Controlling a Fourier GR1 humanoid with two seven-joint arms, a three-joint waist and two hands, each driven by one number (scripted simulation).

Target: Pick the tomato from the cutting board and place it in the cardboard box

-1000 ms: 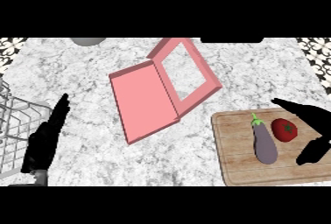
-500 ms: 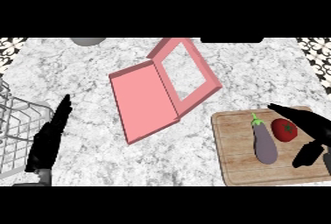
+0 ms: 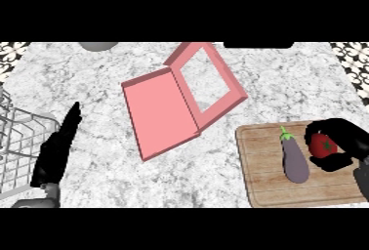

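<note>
Tomato [image 3: 322,145] on cutting board [image 3: 263,185], approx 4 o'clock of open pink cardboard box [image 3: 158,114]; right hand [image 3: 346,139] fingers curled round it. Eggplant [image 3: 294,158] just beside, at 9. Left hand [image 3: 56,151] fingers straight, nr wire rack [image 3: 22,146].

On the marble counter [image 3: 101,78], the right hand [image 3: 347,138] curls its fingers and thumb round the red tomato [image 3: 322,145] at the right side of the wooden cutting board [image 3: 265,178]. A purple eggplant [image 3: 296,159] lies on the board just left of the tomato. The pink cardboard box [image 3: 160,114] lies open, up and left of the board. The left hand [image 3: 57,146], fingers straight, shows at the left beside a wire rack [image 3: 18,141].
</note>
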